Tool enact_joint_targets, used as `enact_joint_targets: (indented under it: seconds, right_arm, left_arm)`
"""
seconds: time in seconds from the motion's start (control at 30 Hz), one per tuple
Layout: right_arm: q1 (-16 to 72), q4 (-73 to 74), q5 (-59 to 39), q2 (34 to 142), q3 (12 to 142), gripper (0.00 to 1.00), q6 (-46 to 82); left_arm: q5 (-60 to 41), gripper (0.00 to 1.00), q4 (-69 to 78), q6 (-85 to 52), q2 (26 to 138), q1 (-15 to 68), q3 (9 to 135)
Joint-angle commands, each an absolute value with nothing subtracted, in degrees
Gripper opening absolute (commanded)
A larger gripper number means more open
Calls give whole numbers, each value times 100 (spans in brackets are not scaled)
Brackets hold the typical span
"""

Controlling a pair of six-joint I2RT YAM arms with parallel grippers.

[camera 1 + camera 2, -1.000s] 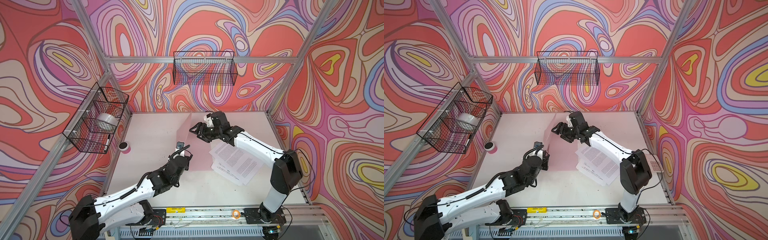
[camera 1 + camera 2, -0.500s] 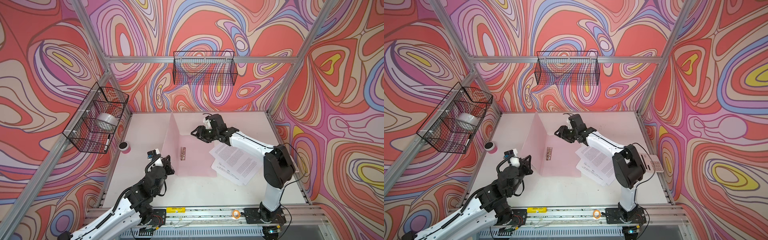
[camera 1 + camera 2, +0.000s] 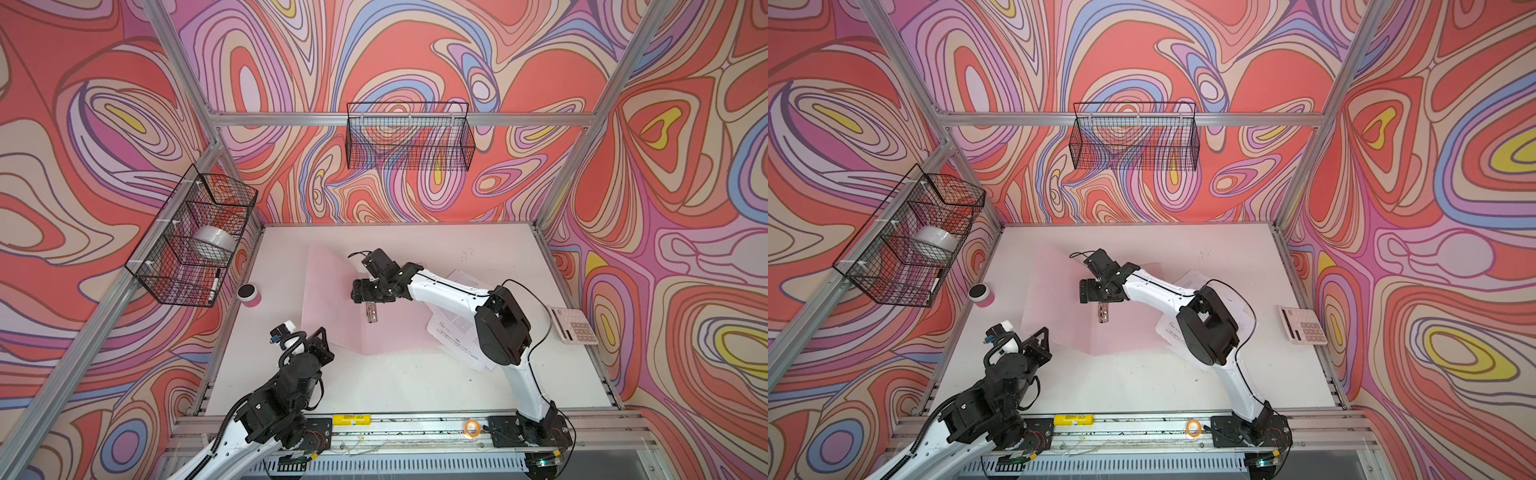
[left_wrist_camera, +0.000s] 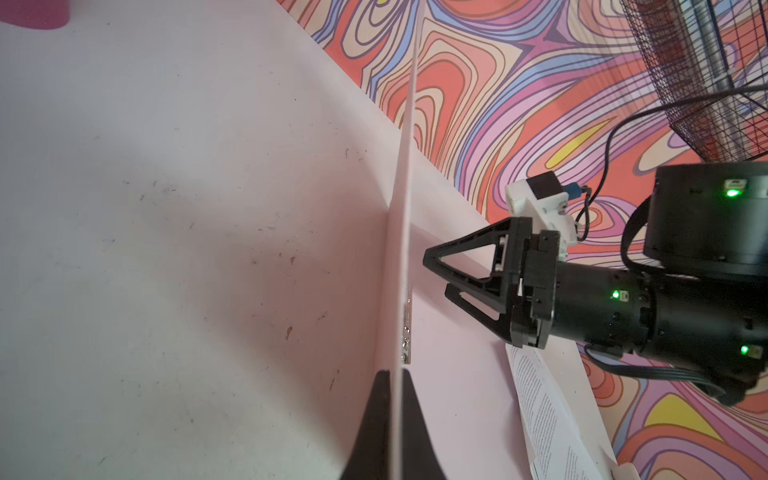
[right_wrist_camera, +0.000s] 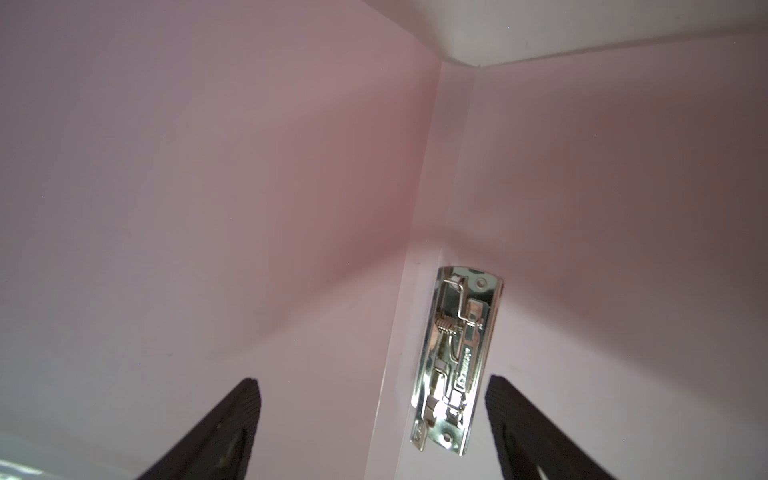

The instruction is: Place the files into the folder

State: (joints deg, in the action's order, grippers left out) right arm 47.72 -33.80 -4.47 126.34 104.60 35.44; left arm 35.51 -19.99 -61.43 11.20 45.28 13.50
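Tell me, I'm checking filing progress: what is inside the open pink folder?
Only the metal clip by the spine shows inside the folder; no sheets lie on its visible leaves. The printed sheets rest by its edge. The right arm hides part of one leaf.

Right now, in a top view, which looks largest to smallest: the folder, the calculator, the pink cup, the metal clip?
1. folder
2. calculator
3. pink cup
4. metal clip, not far behind the cup; its top end may be hidden.
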Motion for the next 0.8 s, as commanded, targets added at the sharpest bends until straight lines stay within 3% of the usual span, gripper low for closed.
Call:
enact_joint_targets:
  seconds: [0.0, 0.37, 0.43, 0.53, 0.67, 0.77]
  right_arm:
    - [4724, -3956, 116, 12998, 10651, 89, 3226]
    - [5124, -4051, 735, 13267, 10993, 94, 3009]
    - [5124, -4110, 742, 13313, 11108, 94, 3027]
    - [5133, -4419, 750, 13618, 11490, 94, 2963]
    - [5209, -5031, 1064, 14079, 12089, 91, 2935]
    - [5269, -5171, 1213, 14232, 12157, 89, 2954]
  left_arm:
    - [3682, 0, -2624, -6477, 956, 4491, 1318]
    - [3702, 0, -3003, -6226, 1033, 4482, 1588]
    - [3668, 5, -3045, -6181, 1094, 4482, 1641]
    - [3555, 23, -3024, -6106, 1121, 4480, 1644]
    - [3450, 57, -3150, -5953, 1182, 4474, 1792]
    - [3450, 94, -3453, -5759, 1213, 4465, 2084]
